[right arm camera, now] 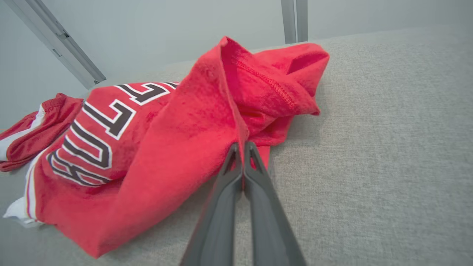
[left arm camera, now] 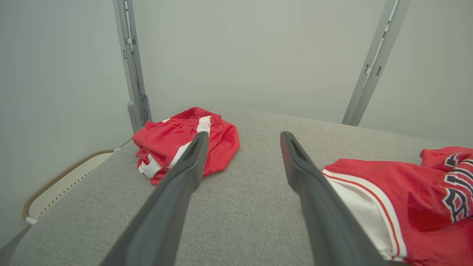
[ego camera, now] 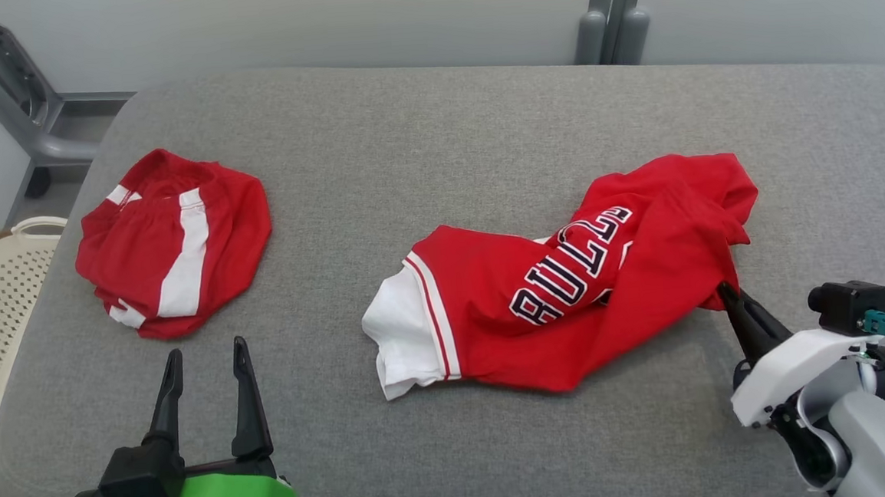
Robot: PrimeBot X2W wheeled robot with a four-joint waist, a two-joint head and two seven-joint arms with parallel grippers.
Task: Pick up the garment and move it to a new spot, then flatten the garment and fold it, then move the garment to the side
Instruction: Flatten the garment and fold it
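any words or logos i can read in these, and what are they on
"BULLS": dark letters edged in white, on the red jersey; they run slantwise in the head view and are partly cut off in both wrist views.
No other text: the folded red and white garment and the basket show none.

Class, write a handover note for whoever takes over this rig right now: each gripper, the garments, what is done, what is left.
Right gripper: shut on a fold at the near right edge of the red jersey.
Left gripper: open, holding nothing, over the grey cushion.
Jersey: crumpled, lying centre-right on the cushion.
Red shorts: bundled at the left.
Done: grip taken on the jersey.
Left: lift, move, flatten, fold, set aside.
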